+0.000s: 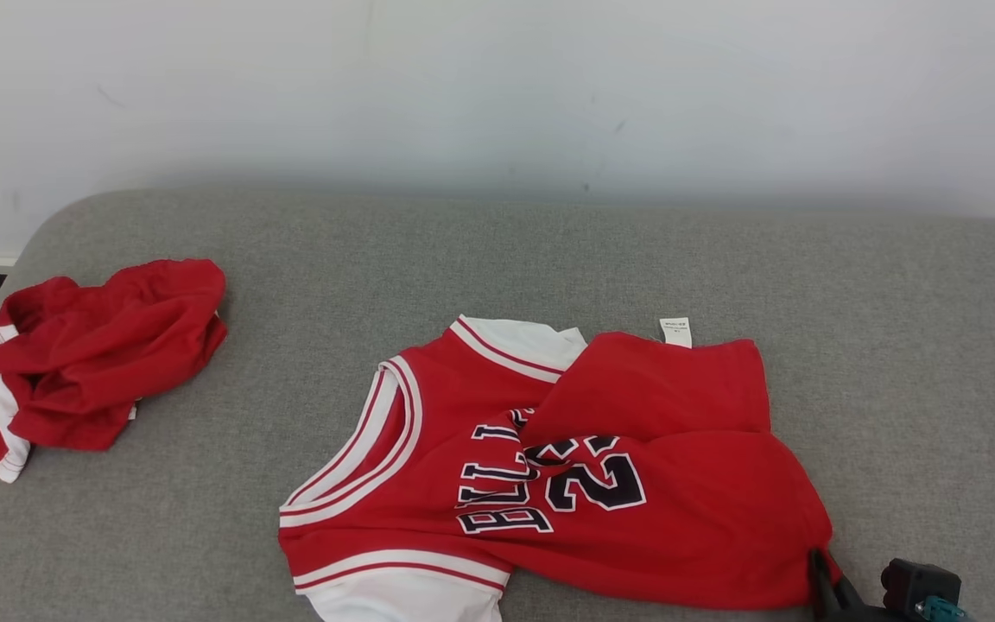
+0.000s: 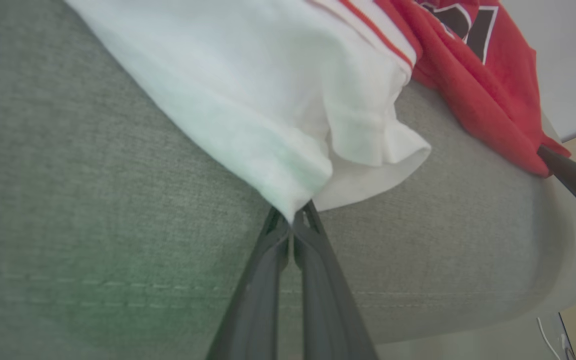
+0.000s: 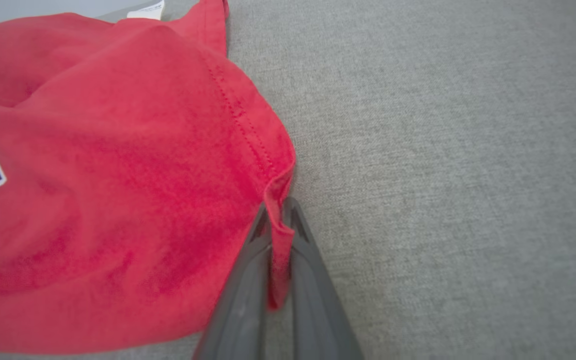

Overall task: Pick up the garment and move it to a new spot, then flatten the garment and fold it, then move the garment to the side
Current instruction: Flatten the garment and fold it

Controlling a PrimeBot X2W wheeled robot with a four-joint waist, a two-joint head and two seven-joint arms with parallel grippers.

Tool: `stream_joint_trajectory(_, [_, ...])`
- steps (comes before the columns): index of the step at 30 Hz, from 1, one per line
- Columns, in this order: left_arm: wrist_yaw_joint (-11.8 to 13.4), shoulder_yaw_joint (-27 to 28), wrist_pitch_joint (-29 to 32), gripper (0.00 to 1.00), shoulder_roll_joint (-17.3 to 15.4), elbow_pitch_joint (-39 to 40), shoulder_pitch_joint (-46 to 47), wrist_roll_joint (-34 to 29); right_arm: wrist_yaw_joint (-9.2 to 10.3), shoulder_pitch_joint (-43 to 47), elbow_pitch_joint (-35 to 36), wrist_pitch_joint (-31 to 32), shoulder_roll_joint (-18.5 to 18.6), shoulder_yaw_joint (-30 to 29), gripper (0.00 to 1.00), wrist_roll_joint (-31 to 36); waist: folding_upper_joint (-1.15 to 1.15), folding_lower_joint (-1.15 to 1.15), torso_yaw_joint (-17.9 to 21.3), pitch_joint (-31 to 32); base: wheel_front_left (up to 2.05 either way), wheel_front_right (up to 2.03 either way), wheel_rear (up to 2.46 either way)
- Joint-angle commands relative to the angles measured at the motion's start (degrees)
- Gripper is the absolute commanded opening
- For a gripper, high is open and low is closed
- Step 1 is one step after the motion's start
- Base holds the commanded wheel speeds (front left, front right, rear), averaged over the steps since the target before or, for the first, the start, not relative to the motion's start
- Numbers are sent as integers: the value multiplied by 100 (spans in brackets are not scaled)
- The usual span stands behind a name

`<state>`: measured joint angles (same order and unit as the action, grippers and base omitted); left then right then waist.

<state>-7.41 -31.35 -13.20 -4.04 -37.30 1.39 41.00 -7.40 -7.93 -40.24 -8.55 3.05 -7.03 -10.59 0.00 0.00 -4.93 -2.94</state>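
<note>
Red jersey (image 1: pixel 549 466) lies crumpled on the near part of a grey cushion (image 1: pixel 722 259), long axis roughly left-right in head view, one end flopped over the number. Both grips made: left gripper (image 2: pixel 293 222) closed, pinching a corner of the white sleeve (image 2: pixel 268 100); right gripper (image 3: pixel 280 215) closed on the red hem (image 3: pixel 248 130) corner at the near right. Cloth runs away ahead of both fingertips, so the lift likely wants both arms together. Limp soft knit, stitched edge, printed letters; coarse-weave cushion. Other garment (image 1: pixel 91 354) well apart, far left.

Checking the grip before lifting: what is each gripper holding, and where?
Both hold the jersey: left gripper its white sleeve tip, right gripper its red hem corner.
</note>
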Motion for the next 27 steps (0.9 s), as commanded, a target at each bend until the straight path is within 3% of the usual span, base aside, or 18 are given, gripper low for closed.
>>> stream_joint_trajectory(1, [-6, -60, -21, 0, 81, -49, -20, 4, -16, 140, -92, 23, -19, 22, 0, -32, 0, 0, -12, 44, 0, 0, 0])
stream_joint_trajectory(7, [0, 333, -180, 0, -155, 301, -180, 165, -16, 326, 287, -1, -11, 29, 0, -389, 0, 0, -55, 234, 0, 0, 0])
stream_joint_trajectory(16, [206, 989, -198, 0, -600, 1833, -465, -322, -16, 737, 1623, 636, -9, 139, 0, -1164, 0, 0, -62, 211, 0, 0, 0])
stream_joint_trajectory(22, [139, 1002, 164, 0, -1091, 2373, 593, -616, -16, 67, 2176, 1112, -10, -5, 0, -1343, 0, 0, -22, -158, 0, 0, 0])
stream_joint_trajectory(27, [32, 972, 708, 0, -1598, 2490, 2124, -766, -16, -1195, 2181, 1531, 70, 135, 0, -1281, 0, 0, 82, -695, 0, 0, 0])
